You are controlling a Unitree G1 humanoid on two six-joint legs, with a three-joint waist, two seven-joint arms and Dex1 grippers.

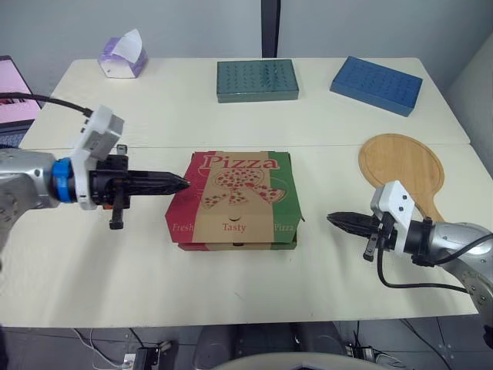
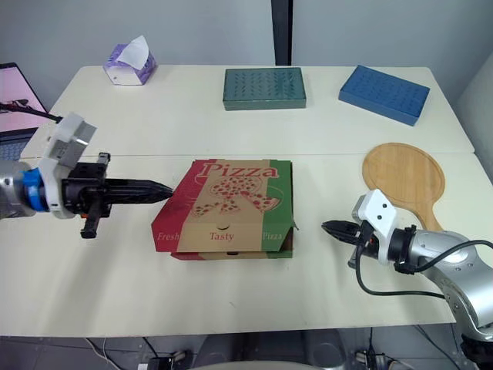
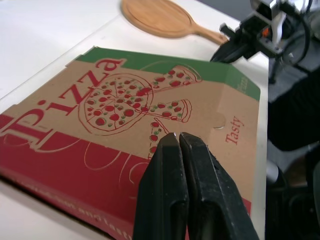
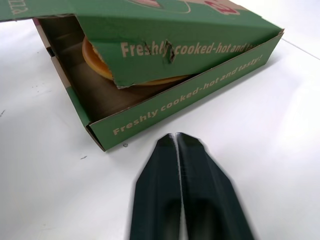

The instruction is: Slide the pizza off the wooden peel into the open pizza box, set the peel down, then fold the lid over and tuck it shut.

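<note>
Lid (image 1: 239, 185) down, side flap not yet tucked.
The left fingers (image 1: 158, 183), pinched together and empty, are moving in the air by the lid's left edge. The right fingers (image 1: 350, 223), likewise closed and empty, hover just beside the pizza box (image 1: 231, 228), whose right side gapes over the pizza (image 4: 95, 62). The wooden peel (image 1: 400, 166) lies aside on the table (image 1: 154, 108).

The pizza box (image 1: 235, 202) is matt printed cardboard (raw brown inside), the peel (image 1: 400, 166) smooth wood.
</note>
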